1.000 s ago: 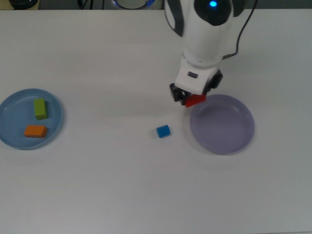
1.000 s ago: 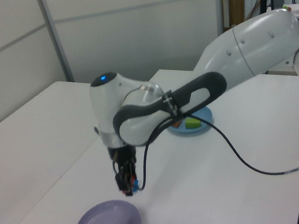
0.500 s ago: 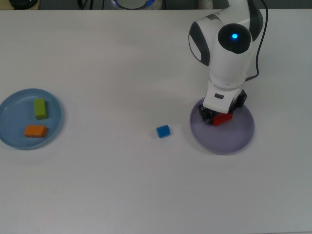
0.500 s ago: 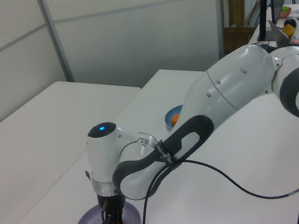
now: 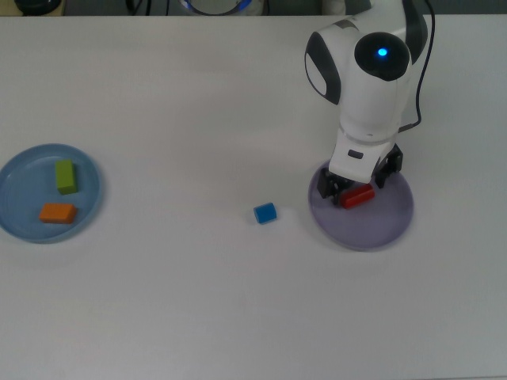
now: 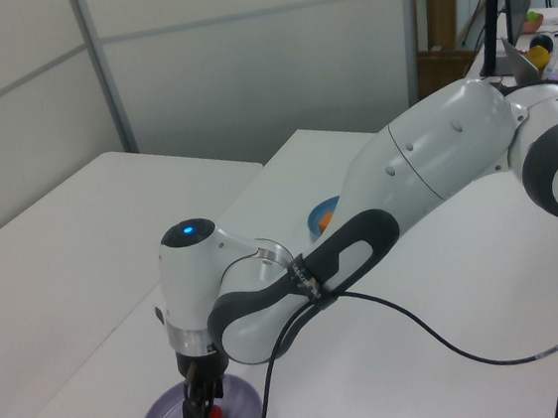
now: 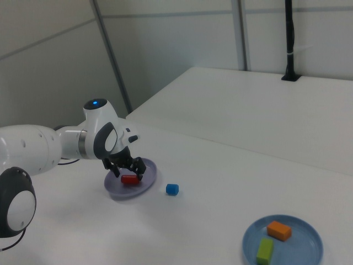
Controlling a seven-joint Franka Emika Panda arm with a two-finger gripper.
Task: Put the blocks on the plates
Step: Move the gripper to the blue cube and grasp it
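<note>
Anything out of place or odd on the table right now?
Nothing damaged or spilled. The blue cube sits alone on the bare table, between the plates. The red block lies on the lavender plate under the open end effector.

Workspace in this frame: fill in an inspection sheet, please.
Surface: white table, flat.
Job's things: red block lying on lavender plate; small blue cube on the table, beside that plate; green oblong block and orange block on light blue plate.
Clutter: nothing seen.
Grippers: gripper over the lavender plate, jaws open astride the red block.
Cables: black cable along the arm.
Surroundings: grey wall panels.
</note>
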